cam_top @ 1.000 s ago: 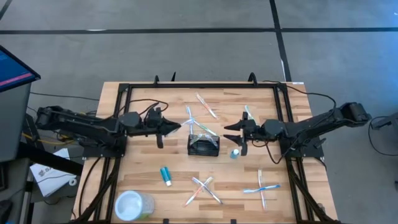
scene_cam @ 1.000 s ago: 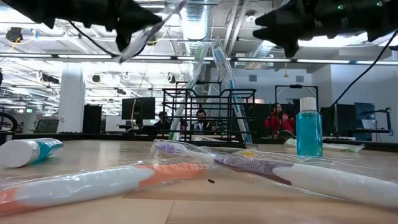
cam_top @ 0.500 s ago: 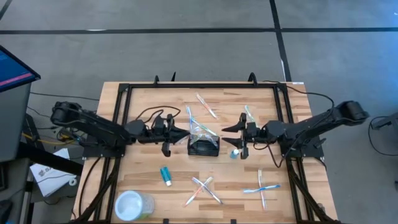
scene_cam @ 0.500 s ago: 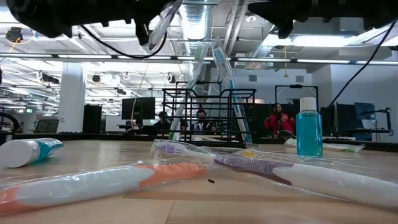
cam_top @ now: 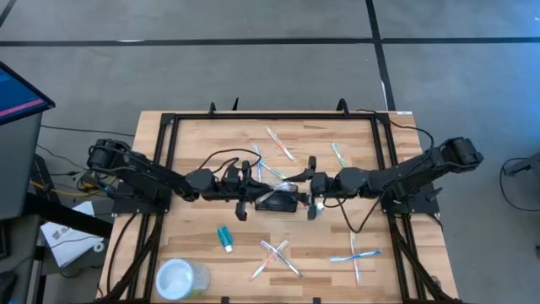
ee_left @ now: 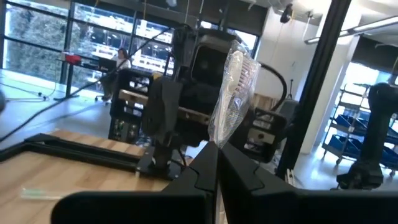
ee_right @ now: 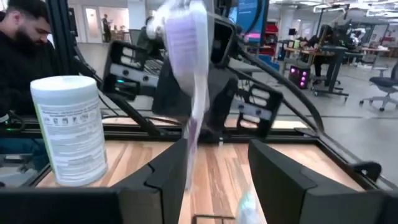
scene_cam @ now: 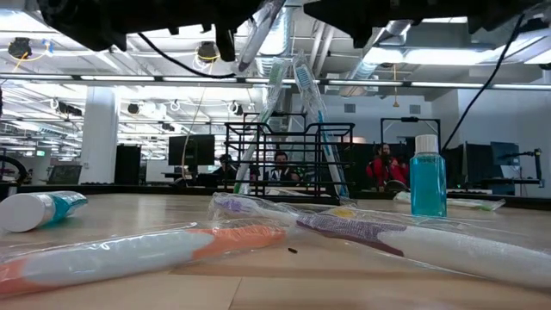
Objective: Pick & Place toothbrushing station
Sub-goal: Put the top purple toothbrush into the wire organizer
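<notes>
Black mesh caddy (cam_top: 277,199) holding wrapped toothbrushes (scene_cam: 303,86), table (cam_top: 194,143)

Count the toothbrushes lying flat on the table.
6, maybe more hidden beneath the arms: one at the far middle, one far right, two crossed near the front, two crossed front right.

Black mesh caddy (cam_top: 277,200), blue bottle (scene_cam: 428,182)
</notes>
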Motion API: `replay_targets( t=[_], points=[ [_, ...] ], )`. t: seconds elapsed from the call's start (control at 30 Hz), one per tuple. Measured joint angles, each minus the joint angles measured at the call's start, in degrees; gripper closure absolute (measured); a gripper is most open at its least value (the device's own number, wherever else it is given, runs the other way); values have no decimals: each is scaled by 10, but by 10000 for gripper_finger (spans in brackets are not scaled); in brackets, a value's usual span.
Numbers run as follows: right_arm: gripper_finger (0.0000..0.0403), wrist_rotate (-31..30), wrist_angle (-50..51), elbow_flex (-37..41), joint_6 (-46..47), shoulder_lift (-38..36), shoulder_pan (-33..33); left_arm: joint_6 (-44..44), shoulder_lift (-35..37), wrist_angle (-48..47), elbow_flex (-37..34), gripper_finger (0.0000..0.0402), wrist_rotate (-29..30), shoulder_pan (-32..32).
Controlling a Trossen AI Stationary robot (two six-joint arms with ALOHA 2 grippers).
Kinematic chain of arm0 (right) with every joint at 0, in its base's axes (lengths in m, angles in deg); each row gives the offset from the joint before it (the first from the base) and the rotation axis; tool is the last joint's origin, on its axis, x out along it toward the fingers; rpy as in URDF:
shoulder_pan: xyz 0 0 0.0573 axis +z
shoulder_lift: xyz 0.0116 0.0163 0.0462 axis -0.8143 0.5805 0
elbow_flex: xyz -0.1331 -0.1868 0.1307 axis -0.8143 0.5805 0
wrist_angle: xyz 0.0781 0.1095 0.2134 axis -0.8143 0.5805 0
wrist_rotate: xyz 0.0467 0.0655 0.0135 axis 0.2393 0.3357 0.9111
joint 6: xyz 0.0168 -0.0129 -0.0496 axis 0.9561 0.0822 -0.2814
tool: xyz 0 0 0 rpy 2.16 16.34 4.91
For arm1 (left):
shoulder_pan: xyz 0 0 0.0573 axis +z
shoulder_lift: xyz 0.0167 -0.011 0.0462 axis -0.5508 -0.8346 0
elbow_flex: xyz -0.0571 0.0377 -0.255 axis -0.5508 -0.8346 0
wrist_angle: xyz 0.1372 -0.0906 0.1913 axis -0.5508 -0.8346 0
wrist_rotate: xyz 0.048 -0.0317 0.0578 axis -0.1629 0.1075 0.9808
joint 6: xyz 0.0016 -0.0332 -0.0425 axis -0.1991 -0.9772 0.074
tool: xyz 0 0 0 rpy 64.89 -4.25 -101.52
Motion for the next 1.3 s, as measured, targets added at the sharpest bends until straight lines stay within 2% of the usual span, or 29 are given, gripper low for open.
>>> replay_targets(
  t=[0.13, 0.27, 0.63, 1.0, 1.1, 1.2, 1.3],
  points=[
    [242, 0, -24, 0, -5, -2, 0, 0, -8, -2, 2, 401, 7, -3],
    [242, 29, -49, 0, -5, -2, 3, 1, -12, -1, 2, 401, 14, -3],
    [252, 30, -77, 0, -11, -1, 3, 1, -11, 5, 10, 401, 19, -2],
    [300, 30, -69, 0, -21, 0, 3, 12, -56, 5, 49, 401, 17, -2],
    [329, 30, -52, 0, -22, -1, 3, 13, -67, 8, 55, 401, 17, -2],
    [380, 30, -50, 0, -26, 0, 3, 16, -67, 9, 54, 400, 15, -2],
    [388, 32, -49, 0, -31, -1, 3, 16, -63, 5, 54, 400, 15, -2]
  ],
)
